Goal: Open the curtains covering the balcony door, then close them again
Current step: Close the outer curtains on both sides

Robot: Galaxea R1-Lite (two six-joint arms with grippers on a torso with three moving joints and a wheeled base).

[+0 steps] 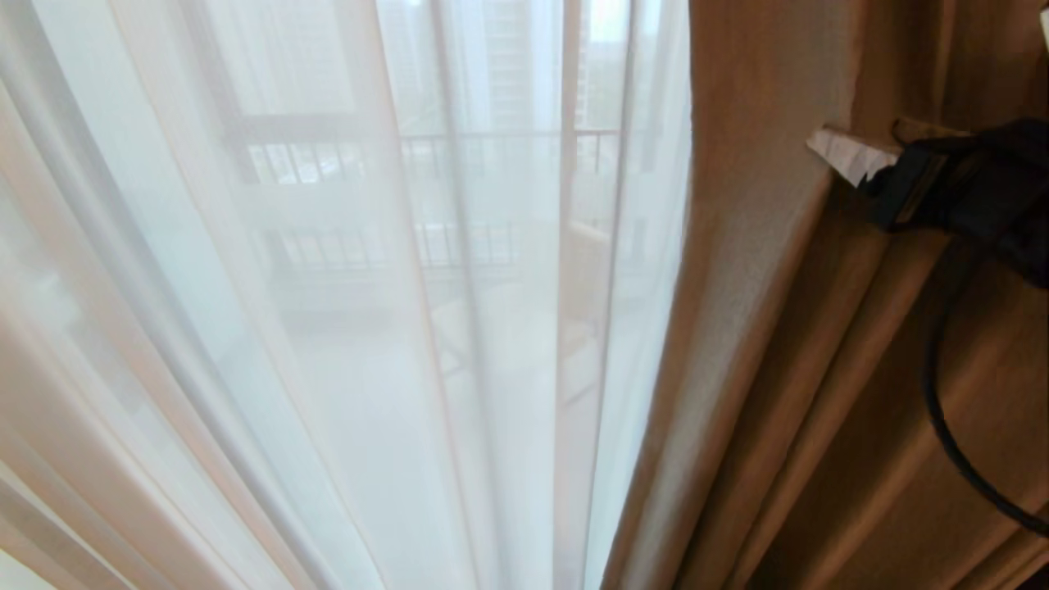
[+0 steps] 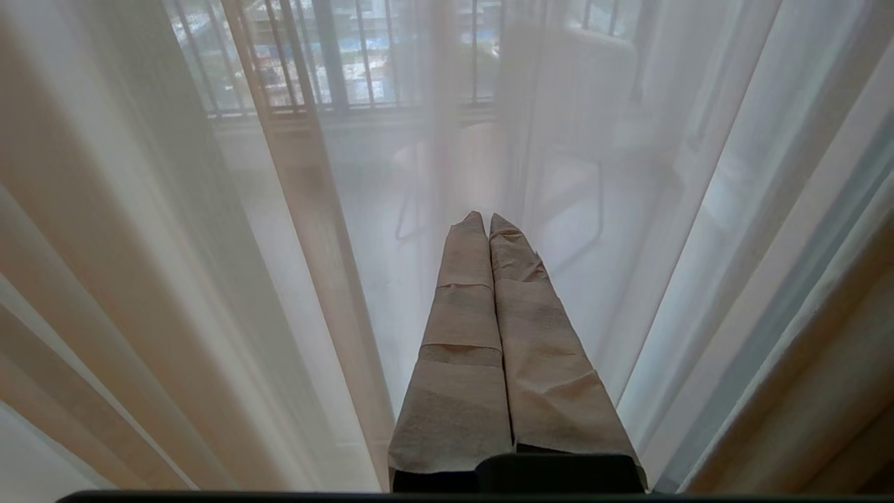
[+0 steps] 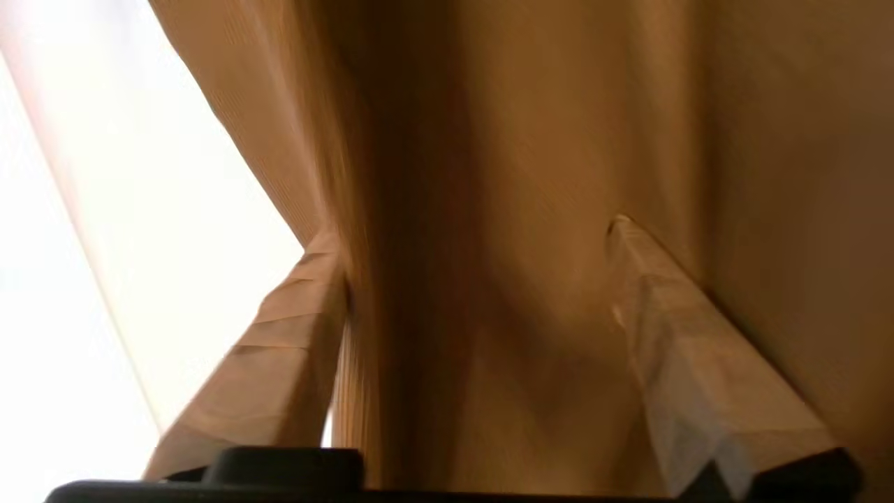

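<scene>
Right gripper at the tan curtains on the right side, fingers spread wide with a thick fold of the drape between them, not pinched. Left gripper pressed shut, empty, pointing at the sheer white layer. Railing of the balcony shows blurred through the sheer. Black cable hangs by the right arm.

The right end effector stands spread wide, its taped fingers straddling a fold of the tan curtains.
</scene>
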